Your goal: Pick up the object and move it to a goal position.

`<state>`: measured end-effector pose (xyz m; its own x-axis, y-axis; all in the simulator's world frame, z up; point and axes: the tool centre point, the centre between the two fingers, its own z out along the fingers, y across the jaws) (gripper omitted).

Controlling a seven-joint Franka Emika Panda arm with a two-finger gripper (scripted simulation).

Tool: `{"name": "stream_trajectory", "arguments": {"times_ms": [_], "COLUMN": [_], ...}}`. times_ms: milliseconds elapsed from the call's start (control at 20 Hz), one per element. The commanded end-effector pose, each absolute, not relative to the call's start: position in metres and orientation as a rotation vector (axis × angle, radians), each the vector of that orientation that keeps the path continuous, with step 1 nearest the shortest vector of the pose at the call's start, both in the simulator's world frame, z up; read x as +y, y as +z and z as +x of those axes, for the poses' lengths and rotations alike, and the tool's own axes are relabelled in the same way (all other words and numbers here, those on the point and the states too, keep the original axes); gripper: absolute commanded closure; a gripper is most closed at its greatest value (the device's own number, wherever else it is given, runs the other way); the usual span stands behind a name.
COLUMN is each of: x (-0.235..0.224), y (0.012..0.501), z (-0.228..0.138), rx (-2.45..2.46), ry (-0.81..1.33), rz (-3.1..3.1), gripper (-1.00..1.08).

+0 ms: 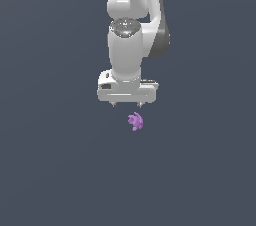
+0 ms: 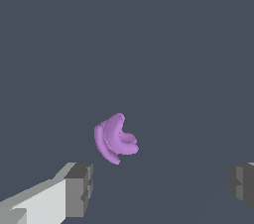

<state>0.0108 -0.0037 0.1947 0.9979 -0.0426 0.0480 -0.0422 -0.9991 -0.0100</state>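
The object [image 1: 135,121] is a tiny bright purple lumpy figure with short rounded prongs, lying on the dark grey floor. My white gripper [image 1: 127,104] hangs just above it, pointing down, its two short fingertips spread wide apart. In the wrist view the object [image 2: 115,139] sits ahead of the gripper [image 2: 161,186], closer to one grey finger pad [image 2: 80,188] than to the other pad [image 2: 241,183]. Nothing is between the fingers. The gripper is open and does not touch the object.
A plain dark grey surface [image 1: 50,170] fills both views. The white arm [image 1: 135,25] rises from the gripper toward the top of the exterior view.
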Motion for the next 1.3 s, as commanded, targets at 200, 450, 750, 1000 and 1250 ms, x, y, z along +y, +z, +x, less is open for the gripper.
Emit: {"name": "stream_trajectory", "arguments": {"times_ms": [200, 450, 750, 1000, 1250], "x": [-0.012, -0.028, -0.026, -0.018, -0.005], "y": [0.198, 0.205, 0.202, 0.189, 0.167], "z": [0.012, 0.014, 0.014, 0.013, 0.011], "rx": [0.078, 0.104, 0.080, -0.011, -0.170], "ry": [-0.077, -0.081, -0.079, -0.068, -0.051], "rz": [-3.141, -3.160, -3.160, -3.162, -3.157], "gripper": [-0.92, -0.92, -0.92, -0.92, -0.92]}}
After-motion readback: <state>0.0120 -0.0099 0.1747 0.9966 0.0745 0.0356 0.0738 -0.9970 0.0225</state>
